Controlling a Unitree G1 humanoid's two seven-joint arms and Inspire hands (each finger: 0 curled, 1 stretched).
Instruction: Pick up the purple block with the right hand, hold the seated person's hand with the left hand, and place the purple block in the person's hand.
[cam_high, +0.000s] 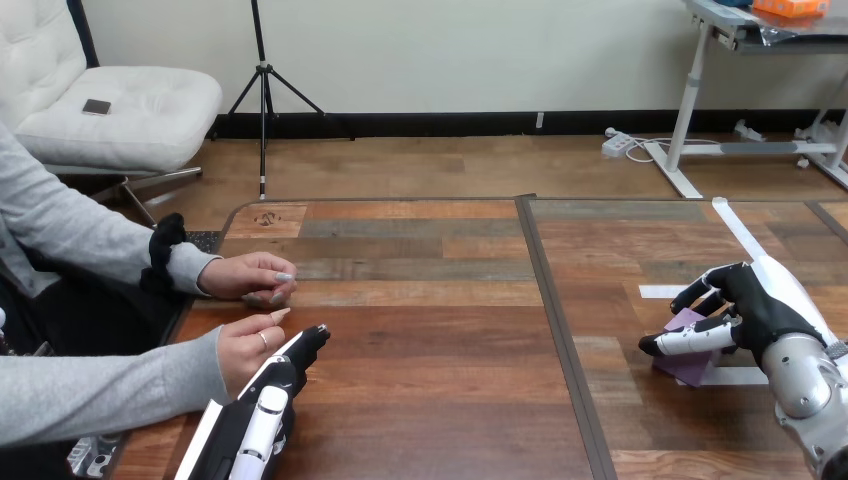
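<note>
Right hand (738, 312) at the table's (430, 400) right side, its fingers and thumb curled round the purple block (690, 362), which sits low at the tabletop. Left hand (268, 398) hovers with fingers straight, just beside the person's nearer hand (245, 347); no grasp is visible. The person's farther hand (250, 276) rests on the table.

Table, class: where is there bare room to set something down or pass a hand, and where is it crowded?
Free: the table's wide middle, between the person's hands and the right hand, near edge to far edge. Crowded: far left, where the left hand hovers beside the person's hands; far right, where the right hand grips the block.
</note>
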